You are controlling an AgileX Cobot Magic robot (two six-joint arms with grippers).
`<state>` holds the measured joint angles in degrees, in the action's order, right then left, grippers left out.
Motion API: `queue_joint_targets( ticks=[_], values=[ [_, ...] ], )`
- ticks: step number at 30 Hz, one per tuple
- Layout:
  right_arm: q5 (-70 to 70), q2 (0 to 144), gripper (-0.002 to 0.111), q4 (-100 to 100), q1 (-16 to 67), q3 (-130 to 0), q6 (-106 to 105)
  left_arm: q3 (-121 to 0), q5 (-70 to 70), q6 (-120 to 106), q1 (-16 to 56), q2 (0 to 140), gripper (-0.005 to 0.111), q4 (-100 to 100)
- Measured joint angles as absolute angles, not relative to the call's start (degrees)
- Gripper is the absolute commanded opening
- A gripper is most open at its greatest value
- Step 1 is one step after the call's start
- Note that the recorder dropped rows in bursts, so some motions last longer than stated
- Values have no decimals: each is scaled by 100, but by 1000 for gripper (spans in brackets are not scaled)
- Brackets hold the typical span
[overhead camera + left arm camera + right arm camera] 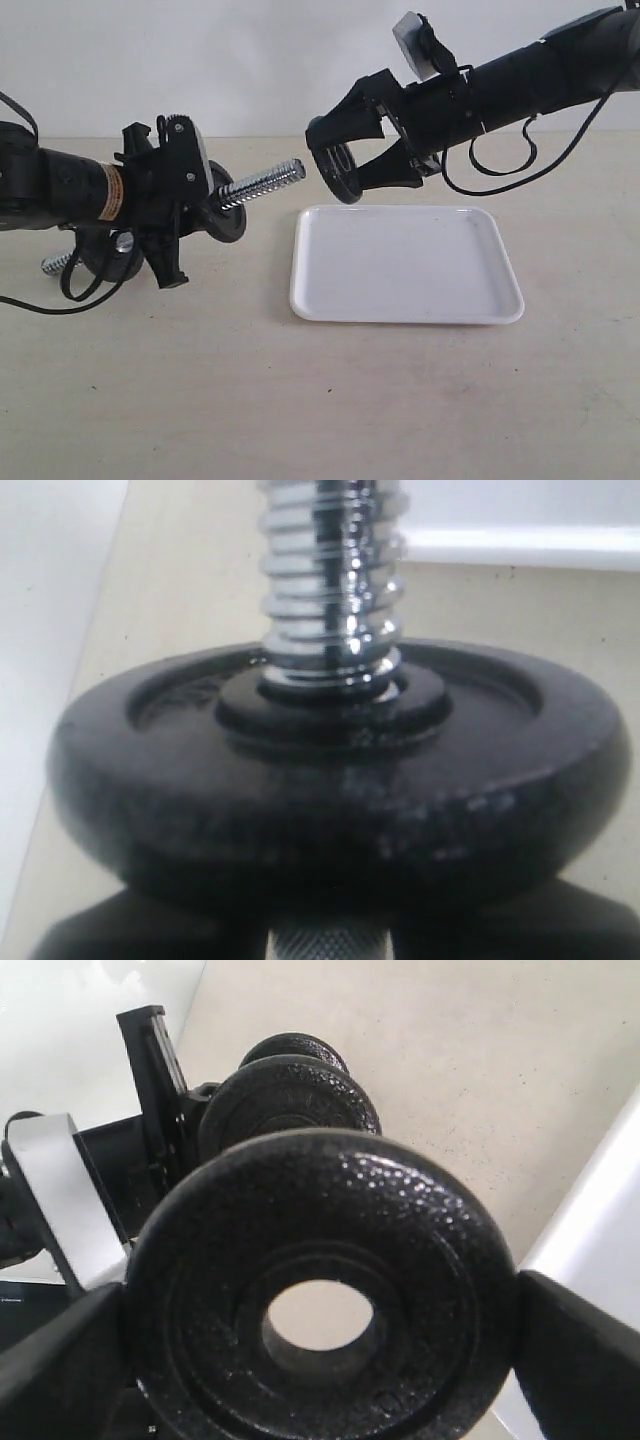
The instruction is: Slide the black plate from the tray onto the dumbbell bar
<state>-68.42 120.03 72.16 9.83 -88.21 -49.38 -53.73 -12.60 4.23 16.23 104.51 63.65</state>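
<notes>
The left gripper had its fingers clamped on the dumbbell bar and held it clear of the desk. The bar's long axis ran nearly level, roughly along the desk's far edge. It was tipped a little, so its bare threaded end rose and pointed rightward at the black plate. One black disc sat on the bar just beside the fingers, another on the low end behind them. The right gripper pinched the black plate by its rim, one finger on each side. The plate stood on edge in the air above the far left corner of the tray, its central hole facing the threaded tip, near it but apart. The tray lay flat on the desk, right of the middle
</notes>
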Motion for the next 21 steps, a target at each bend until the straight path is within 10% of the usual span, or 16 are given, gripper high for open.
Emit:
queue_joint_targets(
  ticks=[21],
  values=[
    [-6809,12003,0,7258,994,-8821,-4236,-5373,-1483,352,1882,10451,4,5912]
  ],
)
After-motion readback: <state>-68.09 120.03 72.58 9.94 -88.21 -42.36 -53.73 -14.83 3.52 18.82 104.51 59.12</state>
